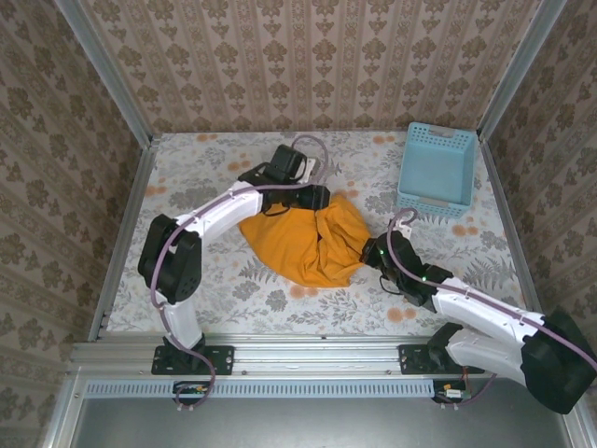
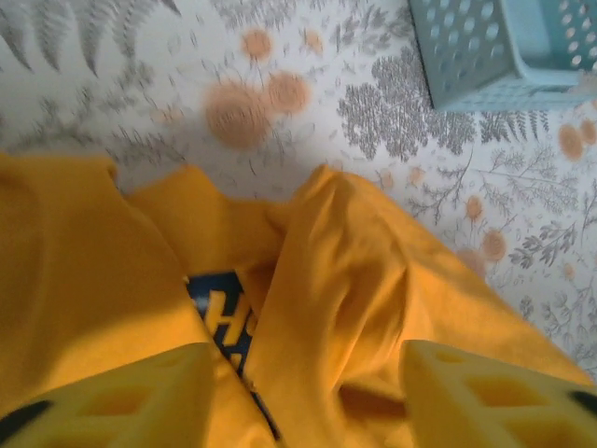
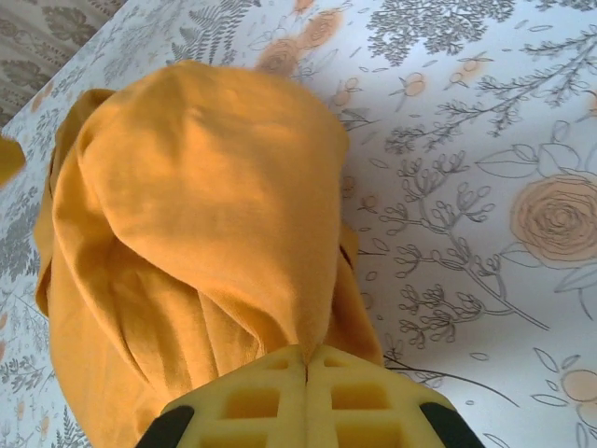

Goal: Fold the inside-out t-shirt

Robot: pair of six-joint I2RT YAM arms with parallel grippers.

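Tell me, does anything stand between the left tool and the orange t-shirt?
Nothing visible does. The left tool hangs open directly over the t-shirt, with only its cloth below. The blue basket stands apart.

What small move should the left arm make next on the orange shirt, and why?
Probably lower the left gripper and close it on the raised fold of the t-shirt: its jaws stand open above the cloth, while the right gripper pinches another part.

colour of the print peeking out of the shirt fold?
Dark blue print with yellow lettering, on the orange-yellow t-shirt; left wrist view shows it best.
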